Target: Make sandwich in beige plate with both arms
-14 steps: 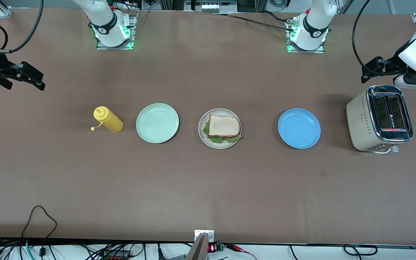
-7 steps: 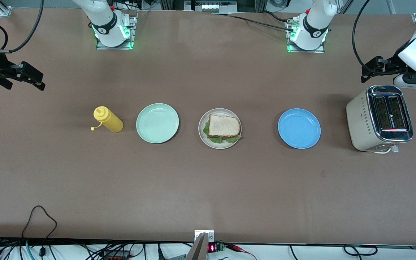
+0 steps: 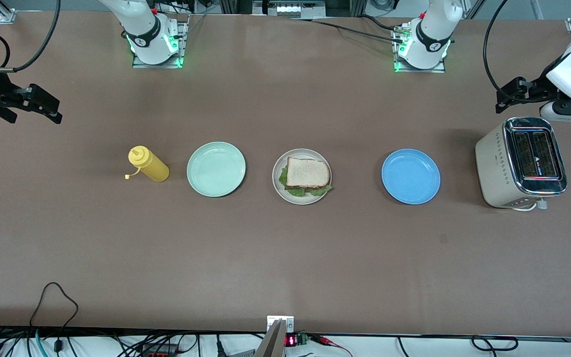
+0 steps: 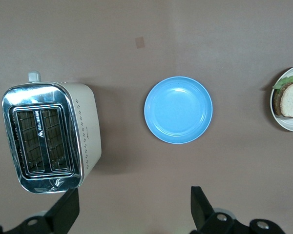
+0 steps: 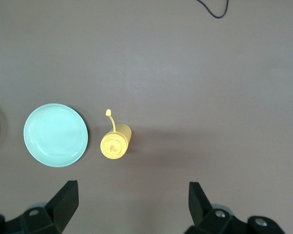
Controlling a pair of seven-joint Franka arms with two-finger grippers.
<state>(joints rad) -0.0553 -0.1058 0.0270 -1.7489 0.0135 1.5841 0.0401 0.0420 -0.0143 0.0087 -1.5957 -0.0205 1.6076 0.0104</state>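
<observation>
Currently, we observe:
Sandwich point(image 3: 307, 174): assembled on the beige plate point(image 3: 278, 184), between mint plate point(image 3: 216, 169) and blue plate point(image 3: 411, 176).
Left gripper point(image 4: 134, 209): jaws wide, empty, above toaster point(image 3: 521, 162) end.
Right gripper point(image 5: 132, 207): jaws wide, empty, above the table near the mustard bottle point(image 3: 147, 164).

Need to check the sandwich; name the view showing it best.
Front view: the whole sandwich sits on the beige plate. Left wrist view catches only its edge at the frame border; right wrist view shows none of the sandwich.

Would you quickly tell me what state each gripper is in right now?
Left gripper: open, holding nothing, up over the table by the toaster.
Right gripper: open, holding nothing, up over the table by the yellow bottle.
</observation>
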